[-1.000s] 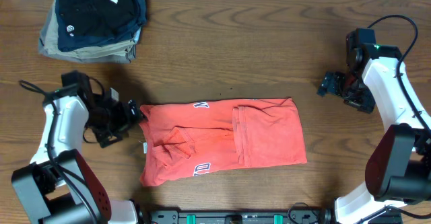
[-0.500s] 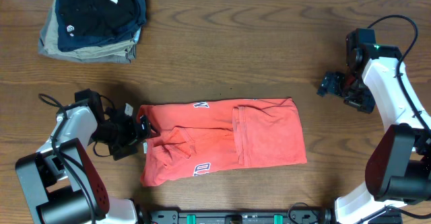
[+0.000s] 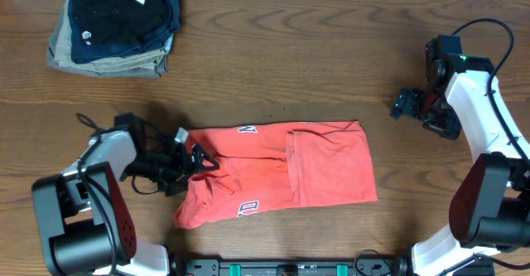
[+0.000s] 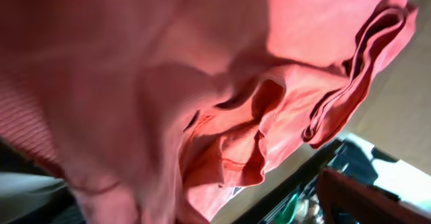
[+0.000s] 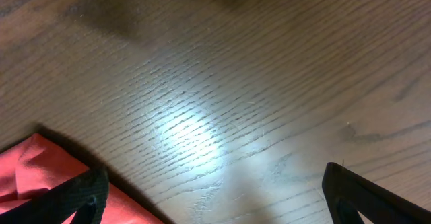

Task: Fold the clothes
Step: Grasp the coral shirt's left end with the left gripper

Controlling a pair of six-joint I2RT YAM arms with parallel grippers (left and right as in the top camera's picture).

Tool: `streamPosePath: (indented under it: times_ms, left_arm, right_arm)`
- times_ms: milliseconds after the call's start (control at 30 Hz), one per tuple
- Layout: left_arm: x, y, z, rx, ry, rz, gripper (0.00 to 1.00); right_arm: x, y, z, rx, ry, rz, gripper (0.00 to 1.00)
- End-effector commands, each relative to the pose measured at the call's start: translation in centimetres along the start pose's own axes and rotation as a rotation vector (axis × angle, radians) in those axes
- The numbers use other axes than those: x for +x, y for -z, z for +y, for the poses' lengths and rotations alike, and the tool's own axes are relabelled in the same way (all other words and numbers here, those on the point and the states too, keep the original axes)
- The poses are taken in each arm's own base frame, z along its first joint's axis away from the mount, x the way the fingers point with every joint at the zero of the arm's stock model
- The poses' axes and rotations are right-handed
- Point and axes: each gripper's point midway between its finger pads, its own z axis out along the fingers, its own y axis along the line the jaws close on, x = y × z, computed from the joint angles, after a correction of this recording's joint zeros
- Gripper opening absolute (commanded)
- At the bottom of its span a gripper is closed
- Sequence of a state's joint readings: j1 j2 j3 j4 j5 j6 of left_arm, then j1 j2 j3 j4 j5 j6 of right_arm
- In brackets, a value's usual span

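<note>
Coral-red T-shirt [image 3: 306, 172] flat at mid-desk [image 3: 290, 60], already doubled into a rough wide rectangle, left end rumpled, lettering partly showing. Left claw [image 3: 189, 156] at that left edge amid cloth; wrist view full of red fabric, grip impossible to tell. Right claw [image 3: 404, 104] wide open, empty, well apart. Likely left: crosswise fold, smoothing.

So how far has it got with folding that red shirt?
Partway. The red shirt lies in a rough rectangle, its right part already folded over. The left gripper is at the crumpled left edge, its camera filled with red cloth; whether it grips, I cannot tell. The right gripper hangs open, apart from the shirt. Left to do: probably tidying that left side and folding smaller, like the pile in the corner.
</note>
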State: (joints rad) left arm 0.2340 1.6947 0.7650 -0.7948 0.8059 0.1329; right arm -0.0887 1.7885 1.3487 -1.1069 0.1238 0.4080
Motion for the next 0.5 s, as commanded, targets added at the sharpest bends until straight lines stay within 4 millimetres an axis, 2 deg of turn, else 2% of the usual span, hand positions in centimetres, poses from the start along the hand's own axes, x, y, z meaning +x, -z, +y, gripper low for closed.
streamPosePath:
  times_ms: [0, 67, 200, 233, 267, 300, 467]
  left_arm:
    - [1.6, -1.8, 2.5, -0.118, -0.002, 0.075, 0.85]
    - [1.4, -1.8, 3.3, -0.176, 0.022, 0.072, 0.74]
    - [1.2, -1.5, 4.7, -0.264, 0.063, 0.060, 0.38]
    - [1.2, -1.5, 5.0, -0.282, 0.071, 0.056, 0.25]
    - [1.1, -1.4, 5.2, -0.296, 0.077, 0.053, 0.19]
    - [1.1, -1.3, 5.4, -0.306, 0.079, 0.052, 0.06]
    - [0.4, 0.0, 6.6, -0.419, 0.159, 0.024, 0.06]
  right_arm:
    - [0.0, -0.1, -0.2, 0.002, 0.007, 0.005, 0.99]
    - [0.0, -0.1, -0.2, 0.002, 0.007, 0.005, 0.99]
    - [0.0, -0.1, -0.2, 0.001, 0.007, 0.005, 0.99]
    - [0.0, -0.1, -0.2, 0.002, 0.007, 0.005, 0.99]
    - [0.0, -0.1, -0.2, 0.002, 0.007, 0.005, 0.99]
    - [0.0, -0.1, -0.2, 0.002, 0.007, 0.005, 0.99]
    - [0.0, -0.1, -0.2, 0.002, 0.007, 0.005, 0.99]
